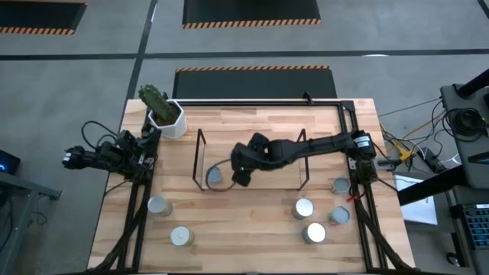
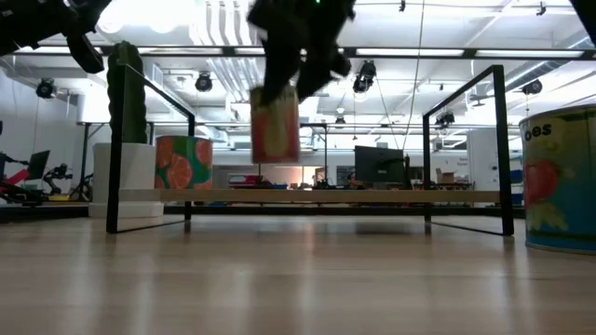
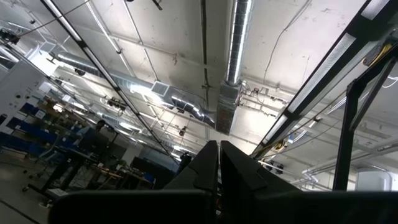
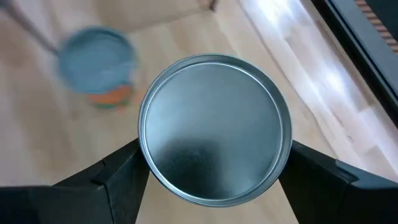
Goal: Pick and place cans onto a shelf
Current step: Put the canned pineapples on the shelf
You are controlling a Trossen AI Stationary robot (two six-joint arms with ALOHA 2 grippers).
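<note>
- High view: I have the right gripper [image 1: 241, 173] out over the shelf [image 1: 263, 153], with its held can hidden under it. One can [image 1: 215, 176] already stands on the shelf, just at its 9 o'clock. I count seven cans here: that one, two at the table's 7 o'clock [image 1: 158, 206] [image 1: 180, 237], and four at 4 to 5 o'clock [image 1: 304, 208] [image 1: 314, 233] [image 1: 339, 216] [image 1: 340, 186]. My judgement: one placed, one in hand, most of the job left.
- The left gripper [image 1: 147, 145] waits at 9 o'clock by the plant pot [image 1: 167, 118], which sits at 11 o'clock off the shelf's end.
- Low view: the held can [image 2: 276, 124] hangs clear above the board, tilted a little, just at 3 o'clock of the placed can [image 2: 182, 163]. The wire frame [image 2: 116, 149] and that can are what I could bump going down.
- Left wrist view: fingers [image 3: 208, 165] pressed together, empty, pointing at the ceiling.
- Right wrist view: both fingers [image 4: 121, 174] clamp the can's sides at 9 and 3 o'clock; its shiny top [image 4: 214, 127] faces me, the placed can blurred beyond at 10 o'clock.
</note>
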